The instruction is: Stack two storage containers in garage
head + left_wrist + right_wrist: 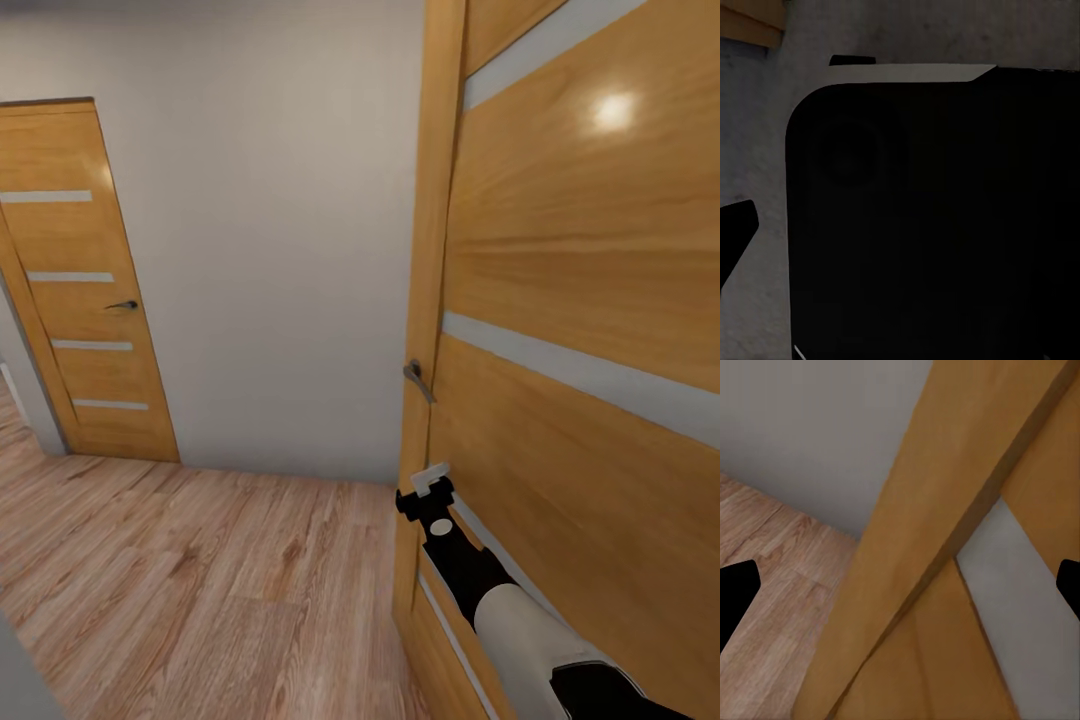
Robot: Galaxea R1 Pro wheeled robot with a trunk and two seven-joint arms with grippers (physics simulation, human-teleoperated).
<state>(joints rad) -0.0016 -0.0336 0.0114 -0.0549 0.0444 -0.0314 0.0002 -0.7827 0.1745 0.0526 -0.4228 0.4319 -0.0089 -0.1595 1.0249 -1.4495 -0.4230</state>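
The two storage containers are out of view. My right gripper [432,487] is stretched forward, close against a wooden door [590,300] on the right, just below its metal handle [418,378]. In the right wrist view the right gripper [900,592] is open, its dark fingertips [735,592] far apart at the picture's edges with nothing between them; the door's edge [945,525] and a grey stripe lie ahead. The left gripper [900,225] hangs in front of a dark part of my own body [930,225]; one fingertip [736,225] shows far out to the side.
A second wooden door [85,300] with a dark handle [124,304] stands shut at the far left. A plain grey wall [280,250] closes the space ahead. Light wood-plank flooring [200,590] spreads to the left and front.
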